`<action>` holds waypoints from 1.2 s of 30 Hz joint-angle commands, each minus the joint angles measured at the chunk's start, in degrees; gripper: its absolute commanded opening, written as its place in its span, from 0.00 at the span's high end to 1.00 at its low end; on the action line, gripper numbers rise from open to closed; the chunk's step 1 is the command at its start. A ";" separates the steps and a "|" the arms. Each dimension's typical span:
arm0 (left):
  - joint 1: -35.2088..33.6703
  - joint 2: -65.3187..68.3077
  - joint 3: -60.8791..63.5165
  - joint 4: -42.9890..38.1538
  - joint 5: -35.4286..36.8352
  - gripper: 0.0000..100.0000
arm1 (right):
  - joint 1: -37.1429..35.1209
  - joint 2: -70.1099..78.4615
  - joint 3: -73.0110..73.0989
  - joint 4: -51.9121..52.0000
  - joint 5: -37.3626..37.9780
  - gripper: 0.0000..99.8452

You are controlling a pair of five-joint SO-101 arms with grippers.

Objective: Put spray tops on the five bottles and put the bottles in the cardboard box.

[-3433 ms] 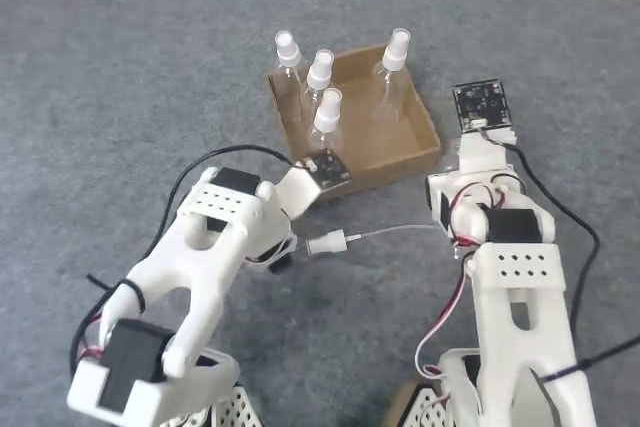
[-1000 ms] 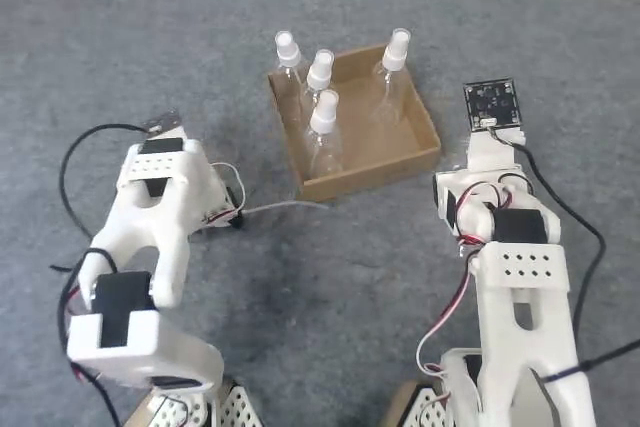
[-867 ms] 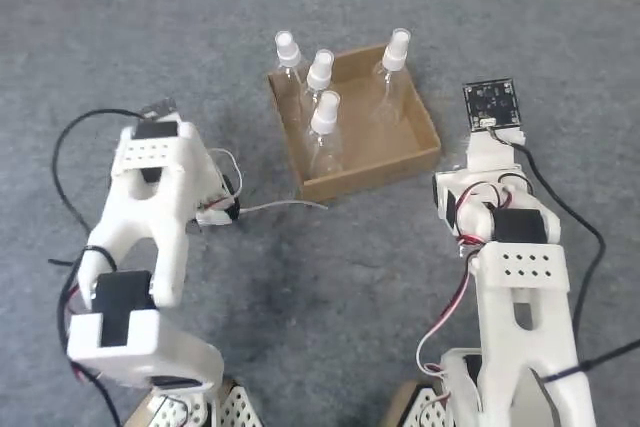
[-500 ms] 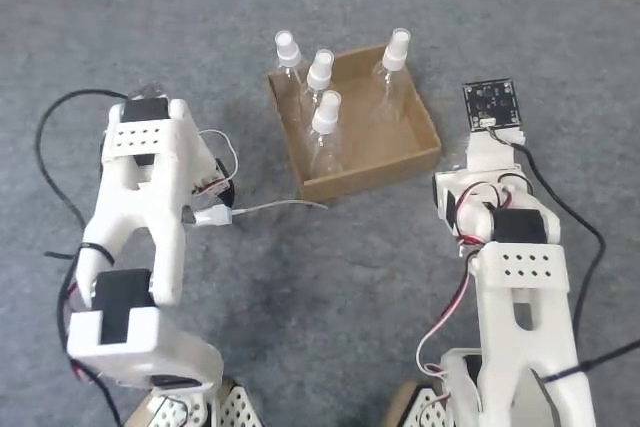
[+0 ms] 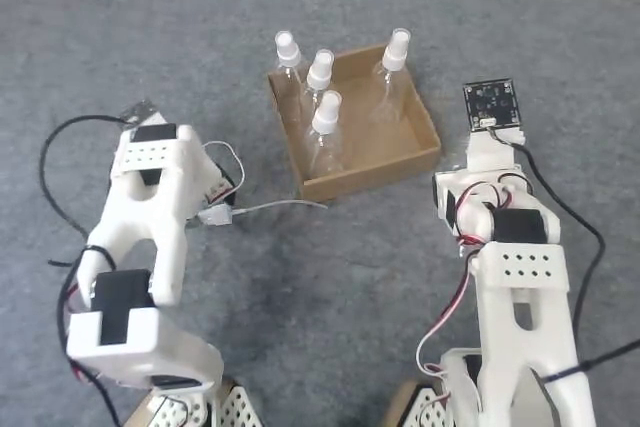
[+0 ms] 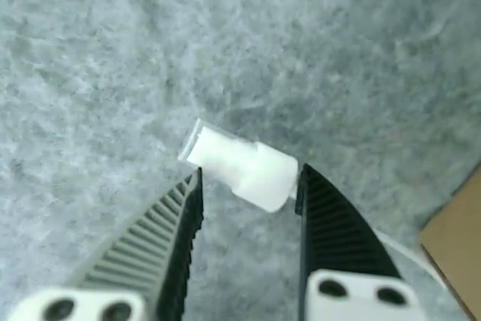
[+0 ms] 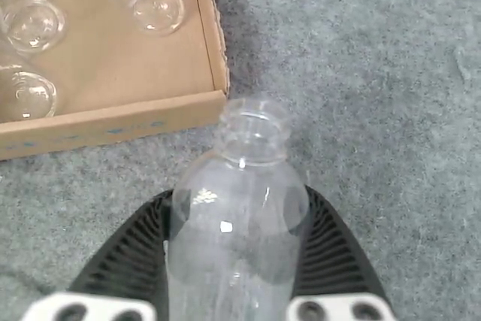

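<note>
Grey carpeted bench [image 5: 330, 297]: left tool [image 6: 244, 178] open around white plastic spray top [image 6: 240, 167], probably light, best held by its stiff collar. Right tool [image 7: 237, 231] grasps clear open-necked plastic bottle [image 7: 240, 186] near brown cardboard box [image 7: 113, 122]; likely thin-walled and squashy.

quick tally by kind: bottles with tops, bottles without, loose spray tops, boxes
capped bottles: 4
uncapped bottle: 1
loose spray top: 1
cardboard box: 1
total: 7
</note>
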 commanded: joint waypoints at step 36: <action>2.46 -1.32 3.74 -5.45 0.70 0.99 | 0.40 -2.68 -0.44 -0.66 -0.09 0.97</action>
